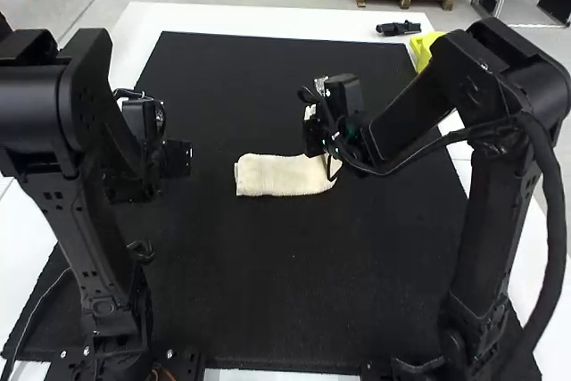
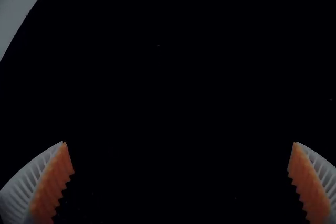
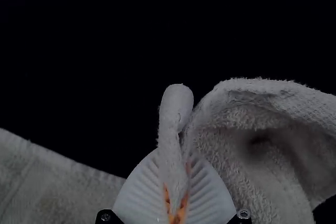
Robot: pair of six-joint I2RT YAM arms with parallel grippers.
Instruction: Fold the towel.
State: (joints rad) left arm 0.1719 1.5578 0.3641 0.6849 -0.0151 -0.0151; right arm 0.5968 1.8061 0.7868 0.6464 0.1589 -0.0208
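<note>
High view: pale towel (image 1: pixel 281 176), narrow strip, one end beneath my right gripper (image 1: pixel 326 156). Left wrist view: my left gripper (image 2: pixel 180 143) wide, empty. Right wrist view: my right gripper pinching thin towel fold, loose cloth curling beside it. Risk: shallow pinch may slip; catching too few layers could skew fold.

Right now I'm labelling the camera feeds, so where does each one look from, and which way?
High view: fixed above and behind the arms, looking forward and down over the black mat; both arms show.
Left wrist view: on the left arm's wrist, facing a dark surface, likely the mat; its gripper shows open.
Right wrist view: on the right arm's wrist, facing the towel; its gripper shows, pinching a fold.
The high and right wrist views share the towel.
</note>
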